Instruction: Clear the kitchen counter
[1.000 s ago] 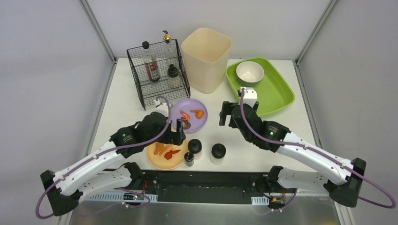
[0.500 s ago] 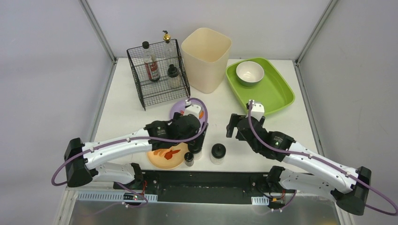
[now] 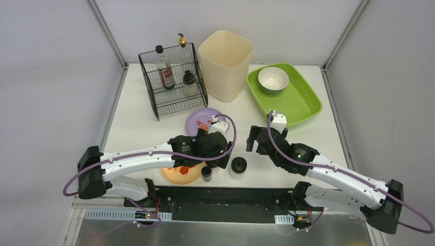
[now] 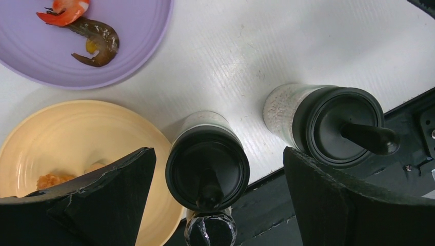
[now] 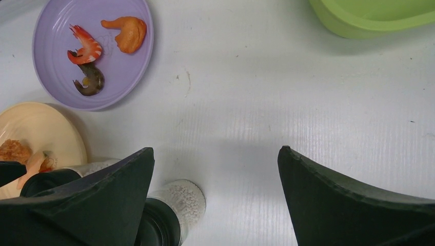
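The white kitchen counter (image 3: 149, 125) holds a purple plate (image 3: 197, 119) with shrimp pieces, a cream plate (image 3: 179, 175) with food, two black-lidded shakers and a small dark bottle (image 3: 206, 174). My left gripper (image 3: 217, 160) is open, high above the left shaker (image 4: 208, 164), which shows between its jaws without touching them. The right shaker (image 3: 237, 166) stands free beside it and shows at the right in the left wrist view (image 4: 333, 125). My right gripper (image 3: 251, 137) is open and empty over bare counter (image 5: 246, 118), just right of the right shaker (image 5: 179, 205).
A black wire rack (image 3: 172, 79) with bottles stands at the back left. A tall beige bin (image 3: 225, 64) is at the back middle. A green tray (image 3: 302, 100) with a white bowl (image 3: 273, 79) is at the back right. The counter's near edge runs just in front of the shakers.
My left arm has swung right, from over the cream plate to above the left shaker. My right arm has drawn back from the green tray toward the near edge.
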